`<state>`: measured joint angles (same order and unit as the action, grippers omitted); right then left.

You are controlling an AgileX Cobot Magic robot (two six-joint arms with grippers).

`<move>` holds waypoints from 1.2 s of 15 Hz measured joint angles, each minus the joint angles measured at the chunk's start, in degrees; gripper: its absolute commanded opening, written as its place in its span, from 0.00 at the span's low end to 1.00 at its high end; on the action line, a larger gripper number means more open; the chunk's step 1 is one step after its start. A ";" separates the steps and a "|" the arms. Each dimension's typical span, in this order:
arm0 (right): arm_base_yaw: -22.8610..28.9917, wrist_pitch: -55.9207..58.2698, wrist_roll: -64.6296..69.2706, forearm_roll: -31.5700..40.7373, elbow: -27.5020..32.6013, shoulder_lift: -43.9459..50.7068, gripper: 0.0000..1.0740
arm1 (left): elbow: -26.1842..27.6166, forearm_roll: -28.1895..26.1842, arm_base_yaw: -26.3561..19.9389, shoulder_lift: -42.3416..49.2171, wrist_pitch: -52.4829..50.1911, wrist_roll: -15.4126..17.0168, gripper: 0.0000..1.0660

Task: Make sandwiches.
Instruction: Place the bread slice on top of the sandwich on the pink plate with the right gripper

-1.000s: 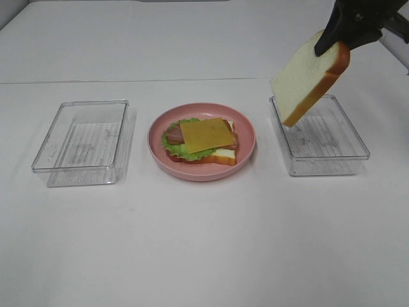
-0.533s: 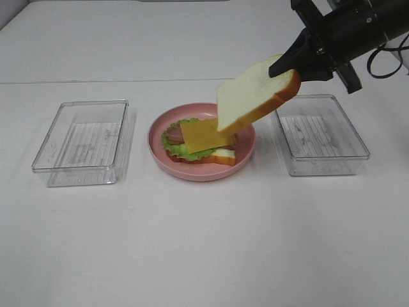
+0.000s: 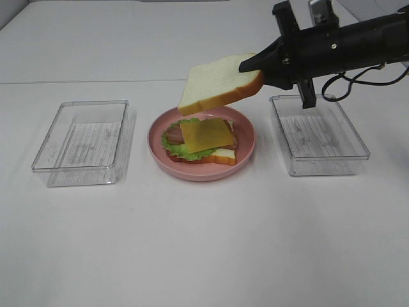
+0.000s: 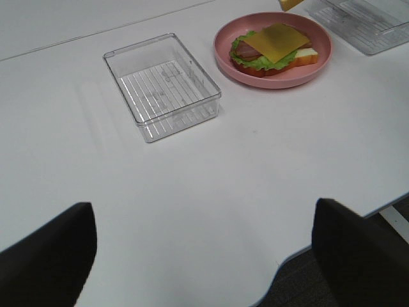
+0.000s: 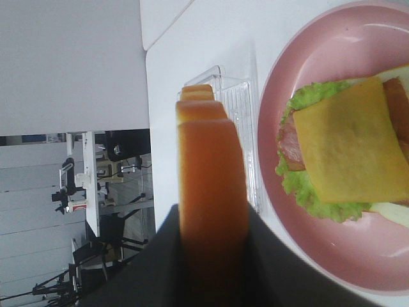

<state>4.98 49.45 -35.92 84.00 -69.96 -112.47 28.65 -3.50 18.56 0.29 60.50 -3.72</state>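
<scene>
White bread slice [image 3: 217,82], orange-brown at the crust, hangs nearly flat just above centre of the high view, the right gripper [image 3: 255,64] clamped on one crust edge so its free end reaches over the pink plate [image 3: 246,150], likely to cap the stack. Below sits the sandwich [image 3: 201,141]: yellow cheese over ham, ruffled lettuce and bottom bread, while the left gripper [image 4: 204,256] waits, jaws spread wide.

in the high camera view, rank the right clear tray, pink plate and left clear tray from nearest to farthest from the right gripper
Measured from the right gripper, shut on the bread slice:
1. Right clear tray, just below and to the gripper's right.
2. Pink plate, below the held slice, centre of the table; close to the tray's distance, so these two are nearly tied.
3. Left clear tray, far left.
</scene>
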 measured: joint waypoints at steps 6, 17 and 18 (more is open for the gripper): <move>8.37 -9.68 -4.35 13.41 0.00 -9.91 0.00 | 0.00 0.00 0.00 0.00 0.00 0.00 0.82; 8.37 -13.58 -7.45 12.78 0.00 -12.49 0.55 | 0.00 0.00 0.00 0.00 0.00 0.00 0.82; 8.37 -13.58 -7.79 12.38 0.00 -12.49 0.63 | 0.00 0.00 0.00 0.00 0.00 0.00 0.82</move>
<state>13.35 35.87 -43.72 96.37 -69.96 -124.96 28.65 -3.50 18.56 0.29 60.50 -3.72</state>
